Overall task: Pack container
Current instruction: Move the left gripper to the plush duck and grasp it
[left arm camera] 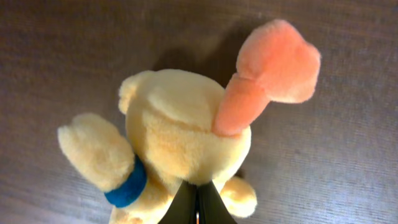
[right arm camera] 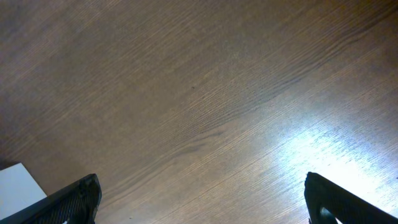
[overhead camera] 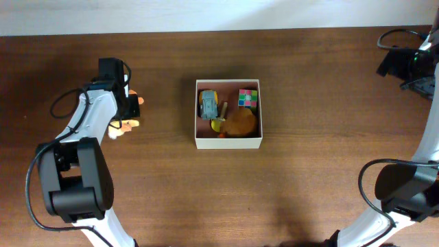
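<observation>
Counter (overhead camera: 309,192): dark brown wood, grain running lengthwise, fills nearly the whole overhead view. Pale strip (overhead camera: 206,14) along its far edge, wall or floor, can't tell. Bright glare patch (right arm camera: 323,143) on the wood in the right wrist view.

Container (overhead camera: 228,143): square, shallow, open-topped box, white outer walls, dull pink-brown inside. Sits flat and upright on the dark wood table, about mid-table, edges roughly square to the overhead view. Partly filled, contents low and below the rim. Grey-blue toy car (overhead camera: 208,104) in the far-left part. Multicoloured cube (overhead camera: 247,98) in the far-right corner. Round brown lump (overhead camera: 241,123) in the near-right part, just beside the cube. Small yellow-green piece (overhead camera: 217,125) by the near wall, touching the brown lump's left side. Some bare floor shows along the left wall.
</observation>
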